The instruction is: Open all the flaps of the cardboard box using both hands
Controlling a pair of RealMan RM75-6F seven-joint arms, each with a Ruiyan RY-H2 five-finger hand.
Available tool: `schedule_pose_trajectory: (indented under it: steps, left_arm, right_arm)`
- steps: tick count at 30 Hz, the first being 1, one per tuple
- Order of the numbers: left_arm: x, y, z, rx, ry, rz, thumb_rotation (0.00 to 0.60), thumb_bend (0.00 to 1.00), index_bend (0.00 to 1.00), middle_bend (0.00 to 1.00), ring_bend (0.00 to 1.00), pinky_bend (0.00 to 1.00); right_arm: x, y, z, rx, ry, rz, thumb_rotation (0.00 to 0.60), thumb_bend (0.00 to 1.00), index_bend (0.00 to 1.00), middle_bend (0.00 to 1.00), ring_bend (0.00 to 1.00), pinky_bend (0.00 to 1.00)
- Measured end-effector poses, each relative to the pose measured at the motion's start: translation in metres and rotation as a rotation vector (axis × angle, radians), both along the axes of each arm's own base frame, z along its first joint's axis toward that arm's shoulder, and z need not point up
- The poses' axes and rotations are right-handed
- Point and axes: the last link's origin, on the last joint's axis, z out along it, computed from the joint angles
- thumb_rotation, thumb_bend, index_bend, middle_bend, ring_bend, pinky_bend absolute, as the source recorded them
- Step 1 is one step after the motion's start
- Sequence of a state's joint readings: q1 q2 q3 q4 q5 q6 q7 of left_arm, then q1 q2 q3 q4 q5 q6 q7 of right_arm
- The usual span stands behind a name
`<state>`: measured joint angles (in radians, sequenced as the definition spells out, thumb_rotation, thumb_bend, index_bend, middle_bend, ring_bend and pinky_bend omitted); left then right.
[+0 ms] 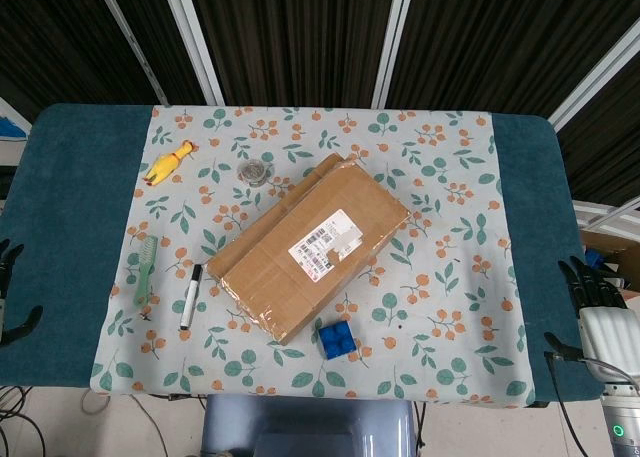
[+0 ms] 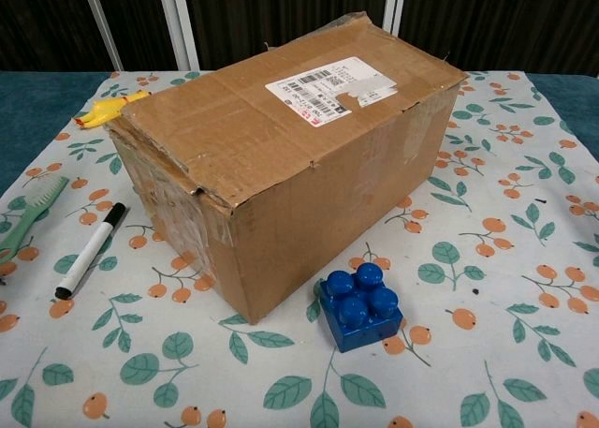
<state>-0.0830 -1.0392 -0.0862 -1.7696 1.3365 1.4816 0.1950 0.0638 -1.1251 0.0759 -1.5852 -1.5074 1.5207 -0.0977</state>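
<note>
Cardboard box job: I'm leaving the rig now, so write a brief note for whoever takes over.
Left robot hand: at the table's left edge, open, holding nothing.
Right robot hand: at the right edge, open, holding nothing.
Cardboard box: mid-table, set diagonally, flaps closed flat, label on top. Blue block sits by its near corner.
Done: nothing.
Left: open all flaps with both hands.

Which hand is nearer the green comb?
Left. The left hand sits at the table's left edge, just beyond the green comb; the right hand is at the opposite edge, past the cardboard box.
</note>
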Motion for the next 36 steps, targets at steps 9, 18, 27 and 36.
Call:
schedule_pose_trajectory:
  steps: [9, 18, 27, 36]
  left_arm:
    - [0.0024, -0.0006, -0.0019, -0.022, -0.039, -0.022, 0.600, 0.26, 0.06, 0.02, 0.00, 0.00]
    - [0.0008, 0.0013, -0.0025, -0.036, -0.058, -0.022, 0.600, 0.27, 0.06, 0.02, 0.00, 0.00]
    - [0.0005, 0.0021, -0.0041, -0.056, -0.086, -0.027, 0.600, 0.27, 0.06, 0.03, 0.00, 0.00]
    - [0.0026, 0.0019, -0.0061, -0.071, -0.098, -0.035, 0.600, 0.29, 0.06, 0.04, 0.00, 0.00]
  right_arm:
    - [0.0001, 0.0000, 0.0018, -0.004, -0.001, -0.002, 0.600, 0.00, 0.00, 0.06, 0.13, 0.21]
    - [0.0001, -0.0003, 0.0009, 0.005, 0.002, -0.010, 0.600, 0.00, 0.00, 0.06, 0.13, 0.21]
    - [-0.0001, -0.0008, 0.0016, 0.001, 0.002, -0.012, 0.600, 0.00, 0.00, 0.06, 0.13, 0.21]
    - [-0.0002, -0.0011, 0.0041, -0.009, 0.000, -0.012, 0.600, 0.00, 0.00, 0.06, 0.13, 0.21]
